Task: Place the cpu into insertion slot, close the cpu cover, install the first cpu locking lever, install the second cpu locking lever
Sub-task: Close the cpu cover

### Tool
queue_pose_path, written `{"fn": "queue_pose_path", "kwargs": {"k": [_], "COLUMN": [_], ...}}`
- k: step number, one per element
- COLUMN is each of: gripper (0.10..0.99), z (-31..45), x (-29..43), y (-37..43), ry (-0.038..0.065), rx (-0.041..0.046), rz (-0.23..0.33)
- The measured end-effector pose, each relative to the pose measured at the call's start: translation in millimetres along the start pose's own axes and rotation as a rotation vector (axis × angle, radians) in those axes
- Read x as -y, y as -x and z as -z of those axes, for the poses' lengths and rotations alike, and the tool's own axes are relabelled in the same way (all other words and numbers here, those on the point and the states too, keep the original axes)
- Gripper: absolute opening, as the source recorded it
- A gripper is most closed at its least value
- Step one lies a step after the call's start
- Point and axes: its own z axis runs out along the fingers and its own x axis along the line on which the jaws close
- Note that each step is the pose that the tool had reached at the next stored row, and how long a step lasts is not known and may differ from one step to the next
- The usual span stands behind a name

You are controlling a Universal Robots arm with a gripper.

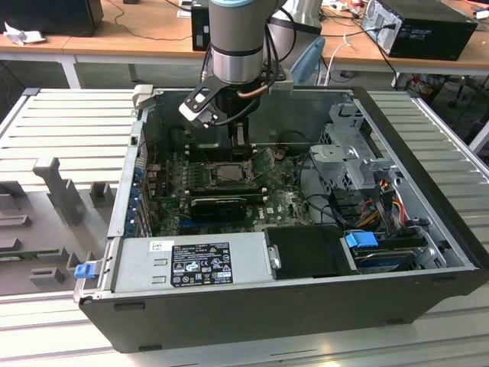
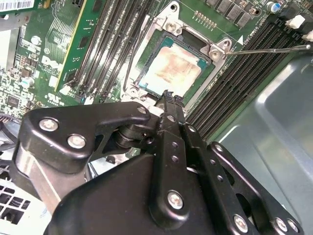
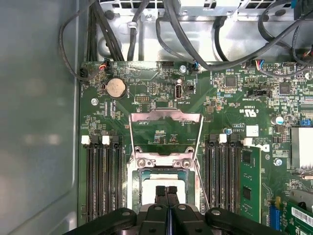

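Slatted table (image 1: 61,115) carries an open computer case (image 1: 306,306) lying on its side, power supply (image 1: 191,260) along its near wall. The arm (image 1: 238,38) reaches down into the case over the green motherboard (image 3: 146,81). A black expansion card (image 1: 218,205) sits just beside the socket area, and long memory slots (image 3: 102,176) flank the socket on both sides. The cpu cover (image 3: 166,116) is swung open and stands raised off the board, hinged at the socket edge, board visible through its window. The insertion slot (image 3: 138,182) has the cpu (image 2: 173,71) seated in it, silvery top up. The tool (image 3: 165,192) is clenched, fingertips pressed together with nothing between them, hanging right above the cpu's near edge; contact can't be told. One thin wire lever (image 2: 274,49) sticks out clear of the socket over the memory slots, and a second lever (image 2: 128,68) runs along the opposite side
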Motion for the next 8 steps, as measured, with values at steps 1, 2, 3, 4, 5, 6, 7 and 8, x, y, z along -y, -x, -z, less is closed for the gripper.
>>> {"fn": "queue_pose_path", "kwargs": {"k": [1, 2, 3, 4, 5, 6, 7, 8], "gripper": [0.106, 0.106, 0.106, 0.106, 0.106, 0.106, 0.106, 0.106], "z": [0.0, 0.0, -0.2, -0.3, -0.5, -0.6, -0.7, -0.8], "x": [-0.6, -2.1, -5.4, -7.3, -10.7, -12.4, -13.4, -15.1], "y": [0.0, 0.0, 0.0, 0.1, 0.2, 0.2, 0.2, 0.1], "ry": [0.0, 0.0, -0.001, -0.001, -0.002, -0.002, -0.002, -0.002], "rx": [0.0, 0.0003, 0.0004, 0.0003, 0.0002, 0.0002, 0.0003, 0.0003], "rz": [0.0, 0.0, 0.0, 0.0, 0.0, 0.0, 0.0, -0.001]}}
